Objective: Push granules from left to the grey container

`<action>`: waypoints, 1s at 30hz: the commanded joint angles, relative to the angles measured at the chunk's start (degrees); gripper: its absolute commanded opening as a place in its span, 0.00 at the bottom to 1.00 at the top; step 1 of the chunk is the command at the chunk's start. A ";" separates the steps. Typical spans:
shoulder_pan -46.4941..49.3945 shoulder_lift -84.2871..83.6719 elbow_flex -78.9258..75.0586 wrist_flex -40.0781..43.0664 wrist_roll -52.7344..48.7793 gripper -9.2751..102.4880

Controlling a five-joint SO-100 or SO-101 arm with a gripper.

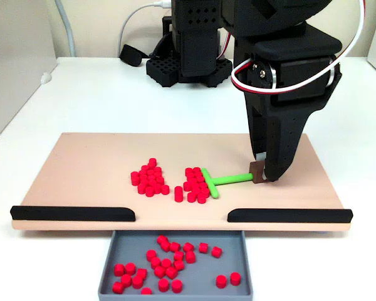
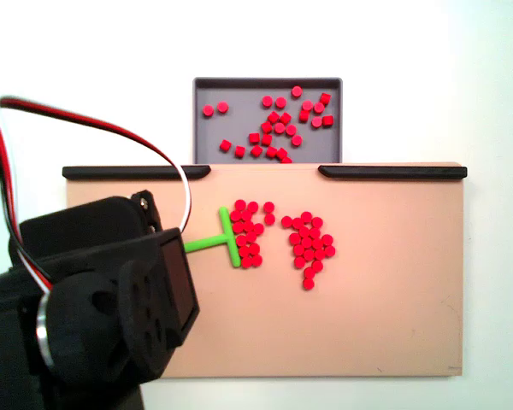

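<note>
Red granules lie on the beige board in two loose clusters, one (image 1: 149, 179) to the left in the front fixed view and one (image 1: 196, 185) pressed against the head of a green T-shaped stick (image 1: 229, 179). My gripper (image 1: 261, 169) is shut on the stick's right end, low over the board. More granules (image 1: 169, 260) lie in the grey container (image 1: 203, 282) below the board's front edge. From above, both clusters (image 2: 248, 232) (image 2: 308, 243) sit below the grey container (image 2: 239, 94). There the stick (image 2: 209, 242) runs under the arm, which hides the fingertips.
The beige board (image 1: 81, 175) has two black strips (image 1: 72, 213) (image 1: 288, 215) along its front edge, with a gap between them over the container. The arm's base (image 1: 188, 56) and a cable stand behind the board. The arm body (image 2: 103, 307) covers the board's lower left from above.
</note>
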 commanded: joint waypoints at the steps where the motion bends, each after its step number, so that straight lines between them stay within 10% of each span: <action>1: 0.79 1.49 0.00 0.35 -1.05 0.08; 30: 1.58 1.05 0.00 0.35 -11.51 0.08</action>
